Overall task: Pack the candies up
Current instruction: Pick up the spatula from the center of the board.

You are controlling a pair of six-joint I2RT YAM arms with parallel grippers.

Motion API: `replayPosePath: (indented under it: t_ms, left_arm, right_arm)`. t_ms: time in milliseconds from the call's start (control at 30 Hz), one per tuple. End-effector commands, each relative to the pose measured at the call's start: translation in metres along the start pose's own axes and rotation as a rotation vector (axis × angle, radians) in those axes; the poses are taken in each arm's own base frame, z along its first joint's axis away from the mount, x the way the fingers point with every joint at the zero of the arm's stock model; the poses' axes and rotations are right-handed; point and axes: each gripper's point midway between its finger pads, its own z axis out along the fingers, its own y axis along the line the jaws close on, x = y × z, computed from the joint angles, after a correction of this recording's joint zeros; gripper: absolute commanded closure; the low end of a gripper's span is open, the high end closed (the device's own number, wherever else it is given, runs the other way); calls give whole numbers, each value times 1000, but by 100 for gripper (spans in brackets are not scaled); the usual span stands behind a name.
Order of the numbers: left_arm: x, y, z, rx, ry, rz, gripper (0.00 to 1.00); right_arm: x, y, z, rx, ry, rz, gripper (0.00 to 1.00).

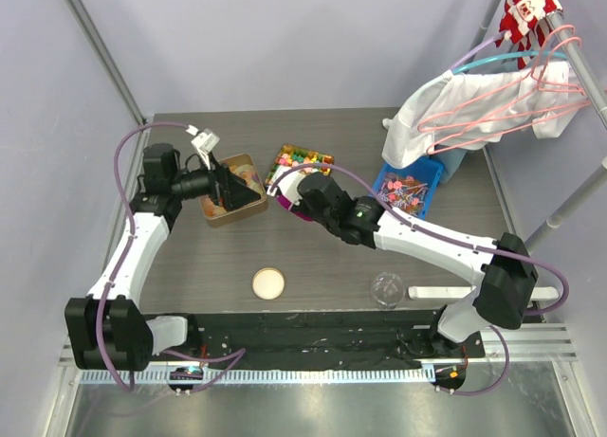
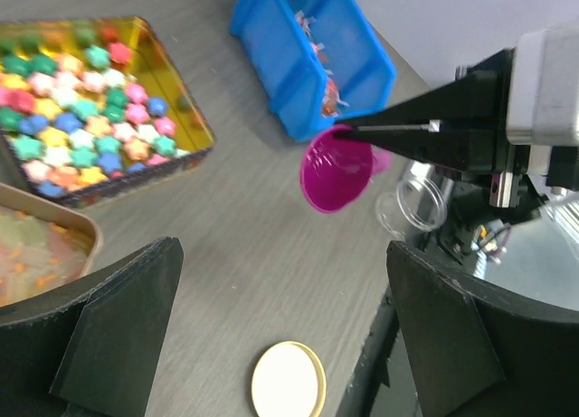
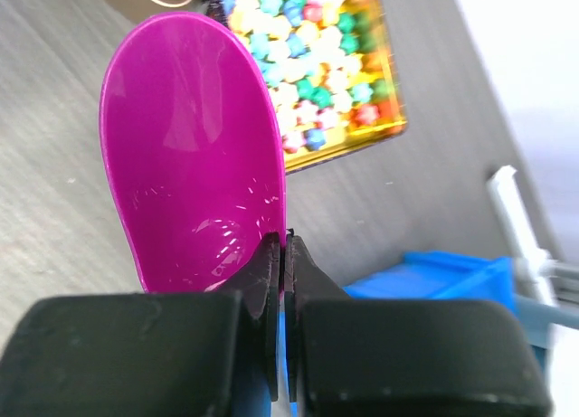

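The candies are small orange, yellow and pale pieces lying in a brown box at the back left; a corner of them shows in the left wrist view. My left gripper hovers over that box, jaws wide open and empty. My right gripper is shut on the rim of a magenta scoop, which looks empty and hangs above the table between the brown box and a gold tin.
The gold tin of coloured star pieces stands behind the scoop. A blue bin of wrapped items sits at the right. A round lid and a clear jar lie near the front edge. Clothes on hangers hang at back right.
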Motion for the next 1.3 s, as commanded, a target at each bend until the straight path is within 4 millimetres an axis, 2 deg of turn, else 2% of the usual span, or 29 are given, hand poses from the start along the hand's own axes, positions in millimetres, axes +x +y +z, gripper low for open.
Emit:
replayPosePath:
  t_ms: [0, 400, 667, 833, 867, 1000, 1133, 1200, 1267]
  left_arm:
    - [0, -14, 11, 80, 44, 31, 0]
    - [14, -10, 29, 106, 119, 4, 0]
    - [25, -22, 36, 176, 171, 2, 12]
    - [28, -30, 36, 207, 183, 10, 25]
    - [29, -30, 37, 209, 186, 7, 31]
    - [29, -32, 38, 215, 188, 11, 43]
    - [30, -33, 38, 216, 191, 7, 62]
    - [29, -34, 38, 218, 190, 10, 66]
    - [30, -33, 38, 221, 190, 34, 76]
  right_arm:
    - [-32, -20, -21, 117, -91, -76, 99]
    - [-64, 2, -35, 129, -154, -163, 99]
    - [-75, 2, -31, 179, -167, -207, 99]
    - [-78, 5, -25, 170, -170, -214, 99]
    - [-80, 6, -25, 166, -174, -215, 99]
    - [-80, 9, -19, 163, -169, -213, 99]
    - [-84, 11, -16, 163, -176, -199, 99]
    - [-87, 12, -14, 163, -177, -195, 99]
    - [-90, 12, -14, 168, -181, -187, 99]
